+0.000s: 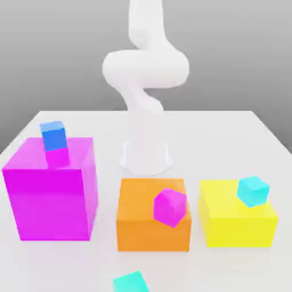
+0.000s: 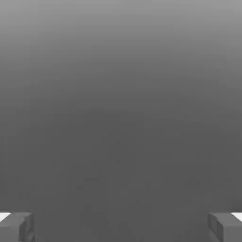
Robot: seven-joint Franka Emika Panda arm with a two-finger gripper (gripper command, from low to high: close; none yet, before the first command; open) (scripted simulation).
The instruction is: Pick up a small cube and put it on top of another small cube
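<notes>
A small turquoise-green cube (image 1: pixel 130 282) lies on the white table (image 1: pixel 228 131) at the near edge, in front of the orange block. A lighter cyan small cube (image 1: pixel 253 190) sits tilted on the yellow block (image 1: pixel 236 222). A small magenta cube (image 1: pixel 170 207) rests at the orange block's (image 1: pixel 148 225) front edge. On the big magenta block (image 1: pixel 51 194), a small blue cube (image 1: pixel 53 136) sits on another small magenta cube (image 1: pixel 57 157). In the hand view my gripper (image 2: pixel 121 227) is open, its grey fingertips (image 2: pixel 16 227) far apart with nothing between them and plain grey beyond.
The white arm (image 1: pixel 145 68) rises from its base (image 1: pixel 146 157) at the table's middle, behind the orange block, and bends upward out of the picture. The three big blocks stand in a row across the front half of the table.
</notes>
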